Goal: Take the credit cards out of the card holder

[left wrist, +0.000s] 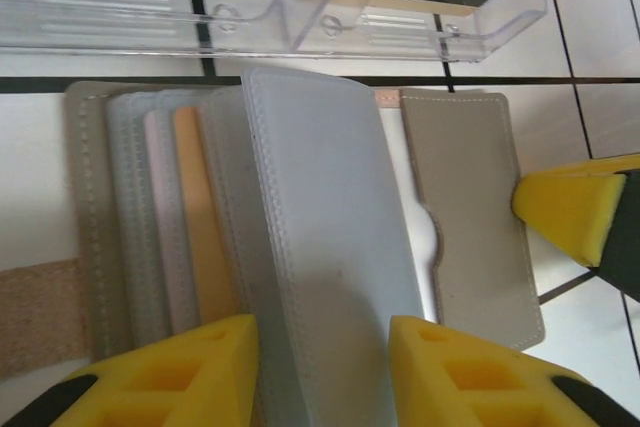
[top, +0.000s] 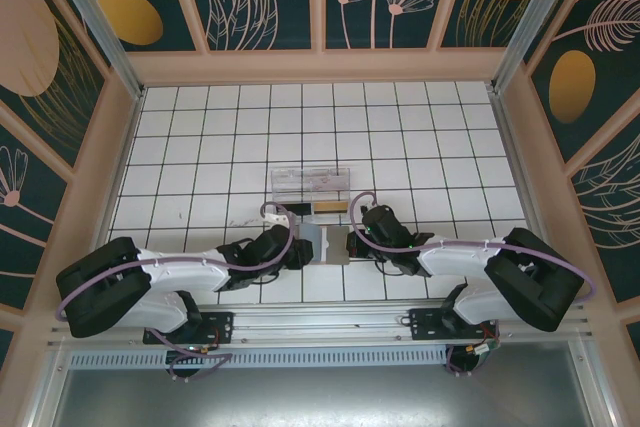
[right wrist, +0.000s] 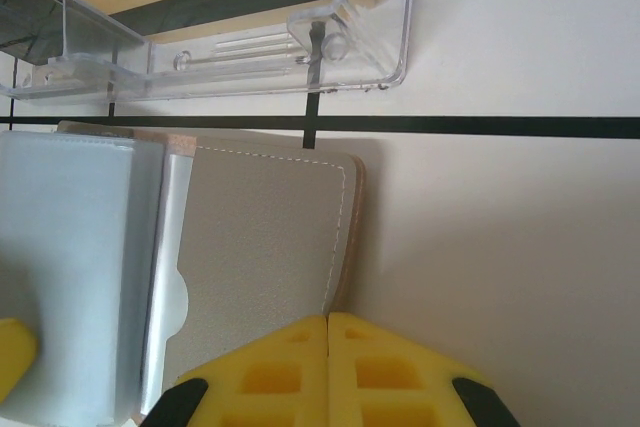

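Card holder (top: pixel 322 244) with middle flap inside spread left hand (left wrist: pixel 320 337), grip unclear; right hand (right wrist: pixel 328 337) closed at its right edge.

Card holder (left wrist: pixel 330 247): near end cut off by the lower edge. Layered strips (left wrist: pixel 175 227): cards or pockets, indistinguishable. Clear tray (left wrist: pixel 300 17): cropped above.

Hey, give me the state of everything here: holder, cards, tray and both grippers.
Holder: open, lying flat.
Cards: two in the tray, any others tucked in holder pockets.
Tray: beyond the holder, two cards seen inside.
Left gripper: jaws apart, straddling a holder flap; grip unclear.
Right gripper: shut, tips at the holder's edge.
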### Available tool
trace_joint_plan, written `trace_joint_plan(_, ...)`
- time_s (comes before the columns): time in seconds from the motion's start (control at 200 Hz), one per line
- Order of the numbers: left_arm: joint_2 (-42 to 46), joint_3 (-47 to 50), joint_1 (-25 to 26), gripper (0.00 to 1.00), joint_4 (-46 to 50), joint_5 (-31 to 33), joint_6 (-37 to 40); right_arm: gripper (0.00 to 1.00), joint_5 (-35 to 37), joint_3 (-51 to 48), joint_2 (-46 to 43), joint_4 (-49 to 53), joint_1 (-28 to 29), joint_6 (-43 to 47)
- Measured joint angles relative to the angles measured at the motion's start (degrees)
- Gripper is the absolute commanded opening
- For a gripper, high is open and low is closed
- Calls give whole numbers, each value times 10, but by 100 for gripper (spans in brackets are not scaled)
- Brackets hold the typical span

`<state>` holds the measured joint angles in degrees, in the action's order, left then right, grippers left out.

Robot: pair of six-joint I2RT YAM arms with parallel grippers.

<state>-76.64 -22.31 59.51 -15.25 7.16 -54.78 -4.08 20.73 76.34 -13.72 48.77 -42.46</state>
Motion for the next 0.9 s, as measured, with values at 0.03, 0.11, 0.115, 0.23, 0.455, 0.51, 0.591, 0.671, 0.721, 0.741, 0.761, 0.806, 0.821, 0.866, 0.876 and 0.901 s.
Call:
trace_joint_plan(0.03, 0, -1, 0, 52, -2, -4, 4, 0, 0, 0, 0, 0, 0, 0)
trace_joint_plan(0.11, 0, -4, 0, 60, -6, -11, 9, 0, 0, 0, 2, -2, 0, 0)
trace_joint_plan(0.115, 0, -4, 0, 60, -6, -11, 10, 0, 0, 0, 2, -2, 0, 0)
trace_joint_plan(0.23, 0, -11, 0, 70, -9, -18, 14, 0, 0, 0, 7, -6, 0, 0)
trace_joint_plan(0.455, 5, -25, 0, 69, -9, -36, 25, 0, 0, 0, 12, -12, 0, 0)
trace_joint_plan(0.51, 5, -29, 0, 68, -13, -42, 27, 0, 0, 0, 14, -14, 0, 0)
trace_joint_plan(0.591, 0, -34, 0, 67, -18, -52, 29, 0, 0, 0, 14, -14, 0, 0)
trace_joint_plan(0.671, -11, -38, 0, 66, -30, -66, 31, 1, 0, 0, 14, -15, 0, 0)
trace_joint_plan(0.721, -19, -38, 0, 65, -40, -75, 31, 9, 0, 0, 14, -15, 0, 0)
trace_joint_plan(0.741, -22, -38, 0, 65, -44, -79, 31, 15, 0, 0, 14, -15, 0, 0)
trace_joint_plan(0.761, -26, -39, 0, 64, -48, -84, 31, 20, 0, 0, 14, -15, 0, 0)
trace_joint_plan(0.806, -36, -42, 0, 64, -57, -94, 31, 22, 0, 0, 14, -14, 0, 2)
trace_joint_plan(0.821, -40, -43, 0, 64, -59, -97, 31, 22, 0, 0, 14, -14, 0, -2)
trace_joint_plan(0.866, -52, -50, 0, 63, -68, -107, 31, 24, 2, 0, 14, -14, 0, -2)
trace_joint_plan(0.876, -54, -51, 0, 63, -70, -110, 31, 25, 1, 0, 14, -14, 0, -2)
trace_joint_plan(0.901, -61, -55, 0, 63, -76, -115, 31, 26, 2, 0, 13, -14, 0, -2)
